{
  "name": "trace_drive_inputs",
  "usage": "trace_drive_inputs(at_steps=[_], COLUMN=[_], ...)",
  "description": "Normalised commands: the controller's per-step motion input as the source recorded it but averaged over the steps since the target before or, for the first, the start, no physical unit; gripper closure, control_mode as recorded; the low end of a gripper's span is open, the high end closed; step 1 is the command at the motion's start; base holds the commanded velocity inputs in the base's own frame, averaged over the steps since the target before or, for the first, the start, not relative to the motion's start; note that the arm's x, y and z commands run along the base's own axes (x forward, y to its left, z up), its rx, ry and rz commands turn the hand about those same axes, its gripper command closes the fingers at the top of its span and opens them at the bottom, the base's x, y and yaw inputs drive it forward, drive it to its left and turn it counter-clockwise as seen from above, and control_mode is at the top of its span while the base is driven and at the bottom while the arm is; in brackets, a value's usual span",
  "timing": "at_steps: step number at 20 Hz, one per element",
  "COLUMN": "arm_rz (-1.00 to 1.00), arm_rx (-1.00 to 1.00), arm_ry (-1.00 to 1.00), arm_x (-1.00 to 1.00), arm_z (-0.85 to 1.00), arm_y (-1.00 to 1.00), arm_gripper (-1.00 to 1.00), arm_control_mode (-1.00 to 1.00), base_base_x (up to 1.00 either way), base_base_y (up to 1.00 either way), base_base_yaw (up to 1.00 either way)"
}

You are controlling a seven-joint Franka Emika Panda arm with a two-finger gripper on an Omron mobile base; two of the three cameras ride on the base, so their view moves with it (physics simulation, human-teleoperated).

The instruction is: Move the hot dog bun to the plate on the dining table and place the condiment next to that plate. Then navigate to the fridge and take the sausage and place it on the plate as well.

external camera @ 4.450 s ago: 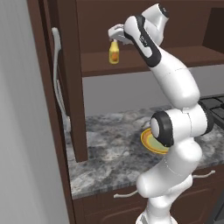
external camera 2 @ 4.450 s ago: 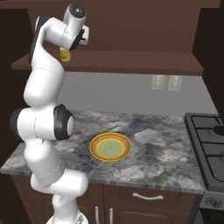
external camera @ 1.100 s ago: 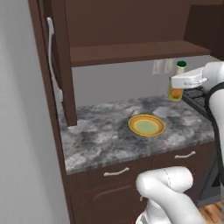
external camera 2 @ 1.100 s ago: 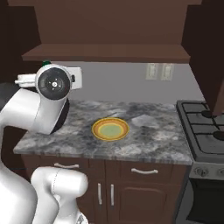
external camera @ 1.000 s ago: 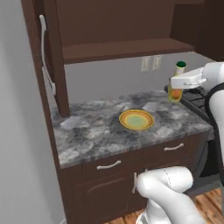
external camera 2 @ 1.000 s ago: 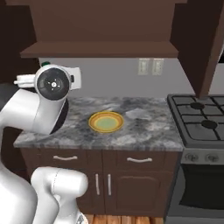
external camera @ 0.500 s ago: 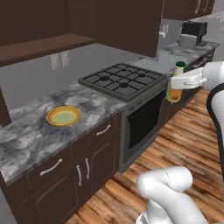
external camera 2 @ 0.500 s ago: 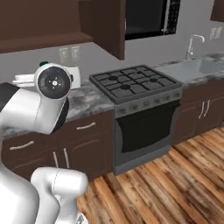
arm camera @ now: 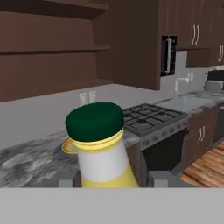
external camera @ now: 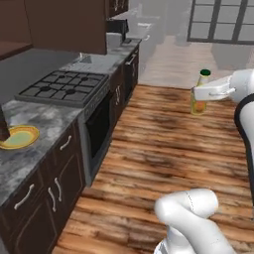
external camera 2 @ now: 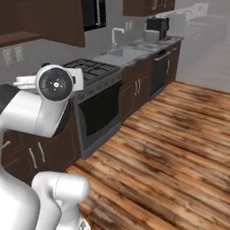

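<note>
The condiment bottle [external camera: 200,95] is yellow with a white label and a green cap, and it hangs upright over the wooden floor at the right of the left base view. My gripper [external camera: 202,93] is shut on its body. In the hand view the condiment bottle [arm camera: 100,146] stands close up between the two grey fingertips [arm camera: 65,179]. A yellow plate [external camera: 18,137] lies on the grey marble counter at the far left, and the yellow plate [arm camera: 68,146] peeks out behind the bottle. In the right base view my white arm hides the bottle except for a bit of green cap [external camera 2: 45,65].
A gas stove [external camera: 61,83] with an oven below sits in the counter run, with a sink [external camera 2: 122,53] and a coffee machine [external camera 2: 157,25] further along. Dark cabinets [external camera: 47,193] line the left. Open wooden floor [external camera: 158,144] stretches ahead toward large windows [external camera: 218,20].
The whole picture has swung: the base has turned away from the counter with the plate toward the stove and open floor. The bottle stays held in the gripper.
</note>
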Motion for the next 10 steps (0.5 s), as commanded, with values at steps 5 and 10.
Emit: trace_drive_inputs(at_steps=[5, 10], arm_rz=[0.00, 0.00], arm_rx=[0.00, 0.00], arm_ry=[0.00, 0.00], arm_x=[0.00, 0.00], arm_z=[0.00, 0.00], arm_y=[0.00, 0.00], arm_gripper=[1.00, 1.00], arm_control_mode=[1.00, 1.00], base_base_x=[-1.00, -1.00], base_base_y=[0.17, -0.14], base_base_yaw=[-0.62, -0.41])
